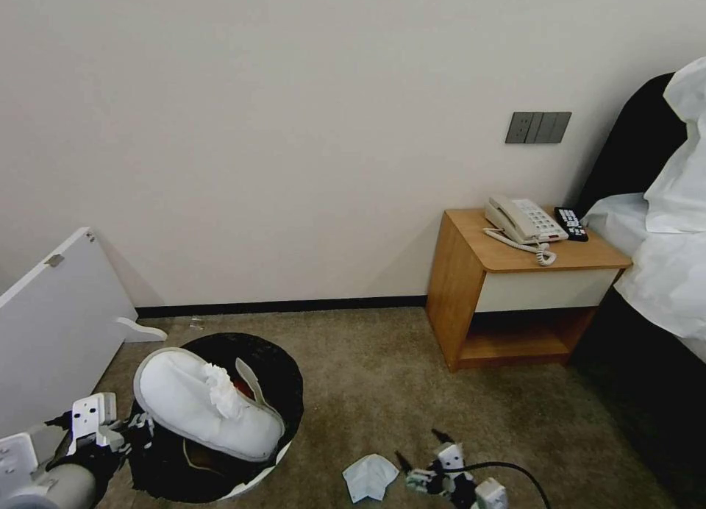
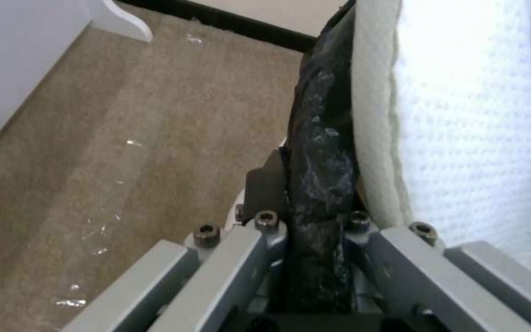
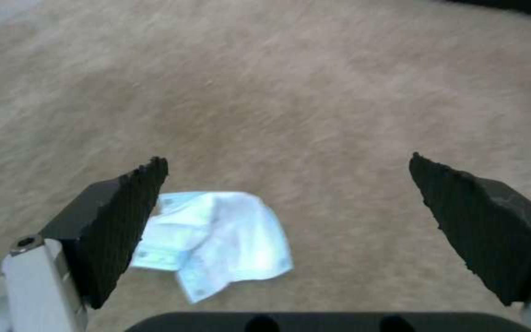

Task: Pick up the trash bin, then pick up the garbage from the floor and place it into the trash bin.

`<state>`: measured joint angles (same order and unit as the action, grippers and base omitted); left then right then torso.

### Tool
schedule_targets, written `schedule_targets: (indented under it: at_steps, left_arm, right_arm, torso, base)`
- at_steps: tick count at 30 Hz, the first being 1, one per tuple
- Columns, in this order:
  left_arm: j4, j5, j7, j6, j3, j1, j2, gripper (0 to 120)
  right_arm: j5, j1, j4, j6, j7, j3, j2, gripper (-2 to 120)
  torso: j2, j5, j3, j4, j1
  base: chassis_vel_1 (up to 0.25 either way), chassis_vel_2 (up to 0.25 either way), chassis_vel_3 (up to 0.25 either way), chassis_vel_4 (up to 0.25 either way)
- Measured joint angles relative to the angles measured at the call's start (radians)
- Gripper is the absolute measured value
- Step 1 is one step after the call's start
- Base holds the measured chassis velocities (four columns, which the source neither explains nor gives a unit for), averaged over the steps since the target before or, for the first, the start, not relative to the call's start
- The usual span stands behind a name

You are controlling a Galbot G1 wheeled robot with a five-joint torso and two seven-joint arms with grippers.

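- While the left gripper stays out of the sorting, it is clamped on the black-lined rim of the trash bin, carried at the robot's lower left.
- Inside the bin, a white slipper lies across the opening with a crumpled tissue on top, so part of the garbage is already collected.
- Between bin and right arm, a folded pale face mask lies on the floor.
- Farther right, the right gripper hangs spread wide and empty above that mask; by judgement the pickup step is in hand, calling for a shift over the mask, a descent and a pinch.
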<state>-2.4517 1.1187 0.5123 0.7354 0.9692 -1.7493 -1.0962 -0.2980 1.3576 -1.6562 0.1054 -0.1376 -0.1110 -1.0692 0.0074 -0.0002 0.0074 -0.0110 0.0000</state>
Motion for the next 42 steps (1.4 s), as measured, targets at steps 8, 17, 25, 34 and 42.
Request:
schedule_targets:
  at_steps: [8, 17, 25, 34, 42]
  left_arm:
    - [-0.008, -0.018, 0.002, 0.000, 0.000, -0.003, -0.004, 3]
    - [-0.025, -0.024, 0.003, 0.000, 0.005, -0.016, -0.013, 3]
    - [-0.037, -0.024, 0.003, 0.000, 0.009, -0.018, -0.015, 3]
    - [-0.045, -0.023, 0.004, 0.000, 0.007, -0.016, -0.021, 3]
    - [-0.048, -0.017, 0.005, 0.000, 0.014, -0.021, -0.019, 3]
  right_arm:
    - [-0.077, -0.166, 0.066, 0.075, -0.003, 0.172, 0.031, 100]
    - [-0.080, -0.244, 0.151, 0.100, 0.015, 0.235, -0.005, 100]
    - [-0.081, -0.268, 0.227, 0.112, 0.020, 0.240, -0.066, 100]
    - [-0.080, -0.272, 0.291, 0.112, 0.013, 0.246, -0.103, 100]
    - [-0.076, -0.282, 0.341, 0.113, 0.010, 0.251, -0.130, 100]
  torso:
    - [0.000, 0.0005, 0.000, 0.0001, 0.000]
    - [0.000, 0.0002, 0.000, 0.0001, 0.000]
    - [0.000, 0.0001, 0.000, 0.0001, 0.000]
    - [0.000, 0.0001, 0.000, 0.0000, 0.000]
    - [0.000, 0.0001, 0.000, 0.0001, 0.000]
  base:
    - [0.000, 0.000, 0.000, 0.000]
    - [0.000, 0.000, 0.000, 0.000]
    - [0.000, 0.000, 0.000, 0.000]
    - [0.000, 0.000, 0.000, 0.000]
    - [0.000, 0.000, 0.000, 0.000]
